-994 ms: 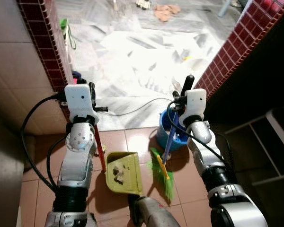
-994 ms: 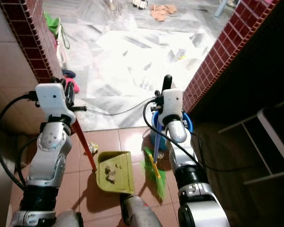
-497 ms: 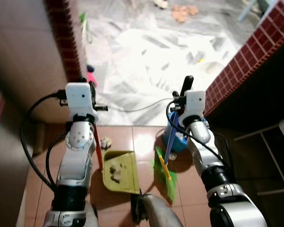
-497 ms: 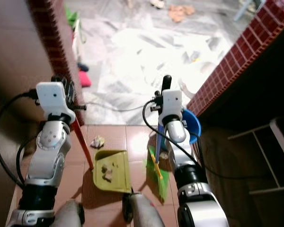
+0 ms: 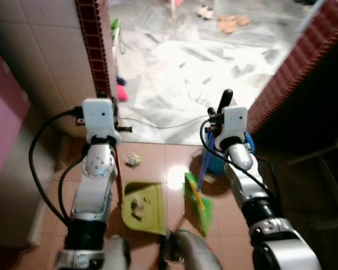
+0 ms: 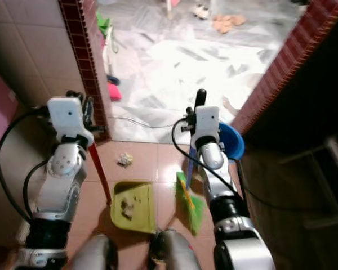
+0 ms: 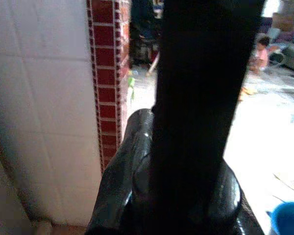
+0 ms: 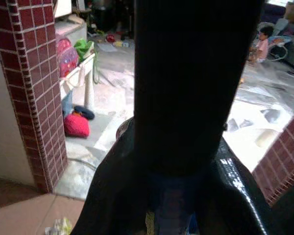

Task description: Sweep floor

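the two eye views look steeply down from the robot's head at the same terracotta floor (image 5: 152, 163), offset sideways from each other. each wrist view sits close behind its own black fingers (image 7: 201, 98) and faces level through the doorway. both wrist views share the red brick pillar (image 8: 27, 73) and the bright marble floor (image 8: 264, 127) beyond.

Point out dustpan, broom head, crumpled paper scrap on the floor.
dustpan (image 6: 130, 207): right eye view, middle of the yellow-green tray.
broom head (image 6: 191, 208): right eye view, green bristles.
crumpled paper scrap (image 6: 124, 160): right eye view, centre of the wad.
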You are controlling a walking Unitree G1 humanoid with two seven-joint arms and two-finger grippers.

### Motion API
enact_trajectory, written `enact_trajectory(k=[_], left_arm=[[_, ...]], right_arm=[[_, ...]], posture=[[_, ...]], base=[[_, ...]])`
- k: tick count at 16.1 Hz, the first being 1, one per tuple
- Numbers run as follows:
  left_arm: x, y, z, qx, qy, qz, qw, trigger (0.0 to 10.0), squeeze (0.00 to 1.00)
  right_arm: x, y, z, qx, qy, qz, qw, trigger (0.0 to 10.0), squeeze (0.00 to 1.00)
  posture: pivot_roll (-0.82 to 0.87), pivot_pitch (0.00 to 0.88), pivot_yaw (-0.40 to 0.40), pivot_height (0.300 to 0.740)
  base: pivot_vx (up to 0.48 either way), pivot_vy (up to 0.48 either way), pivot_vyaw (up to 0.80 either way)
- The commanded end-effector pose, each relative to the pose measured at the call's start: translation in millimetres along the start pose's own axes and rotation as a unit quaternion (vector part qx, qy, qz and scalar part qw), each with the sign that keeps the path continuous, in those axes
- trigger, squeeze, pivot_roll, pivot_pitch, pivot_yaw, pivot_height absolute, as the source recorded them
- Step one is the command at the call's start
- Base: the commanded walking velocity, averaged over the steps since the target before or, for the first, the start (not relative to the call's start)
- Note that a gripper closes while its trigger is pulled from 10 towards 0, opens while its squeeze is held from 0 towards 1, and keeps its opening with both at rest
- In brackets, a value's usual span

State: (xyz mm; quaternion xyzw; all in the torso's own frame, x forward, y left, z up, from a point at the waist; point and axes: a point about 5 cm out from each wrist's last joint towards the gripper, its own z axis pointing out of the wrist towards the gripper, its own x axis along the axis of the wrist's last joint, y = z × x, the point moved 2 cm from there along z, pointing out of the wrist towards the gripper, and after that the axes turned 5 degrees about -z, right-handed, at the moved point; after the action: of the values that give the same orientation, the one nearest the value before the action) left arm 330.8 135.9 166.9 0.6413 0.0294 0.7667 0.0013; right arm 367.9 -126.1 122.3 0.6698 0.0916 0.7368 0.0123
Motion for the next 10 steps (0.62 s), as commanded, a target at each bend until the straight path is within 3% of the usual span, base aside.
enact_trajectory(k=[1,3,6,10], left_arm=[[11.9,5.0,2.6,-0.01,0.022,-0.007,1.0,10.0,0.0],[11.7,4.2,2.9,-0.009,0.022,-0.006,1.0,10.0,0.0],[11.0,2.7,3.0,-0.005,0.02,-0.004,1.0,10.0,0.0],[18.2,-2.7,3.2,0.008,0.04,-0.016,0.999,10.0,0.0]], right_arm=[[-3.6,4.2,-0.7,-0.006,-0.009,0.003,1.0,10.0,0.0],[-3.5,4.8,-0.6,-0.008,-0.009,0.001,1.0,10.0,0.0],[-2.8,8.3,-2.1,-0.012,-0.007,-0.003,1.0,10.0,0.0],[-2.8,14.0,-4.3,-0.029,-0.019,-0.01,0.999,10.0,0.0]], posture=[[0.03,0.109,-0.109,0.74],[0.03,0.107,-0.107,0.74],[0.02,0.111,-0.106,0.74],[0.01,0.11,-0.102,0.74]], base=[[-0.266,0.0,0.0],[-0.131,0.0,-0.28],[0.0,0.0,-0.75],[0.0,0.0,0.0]])
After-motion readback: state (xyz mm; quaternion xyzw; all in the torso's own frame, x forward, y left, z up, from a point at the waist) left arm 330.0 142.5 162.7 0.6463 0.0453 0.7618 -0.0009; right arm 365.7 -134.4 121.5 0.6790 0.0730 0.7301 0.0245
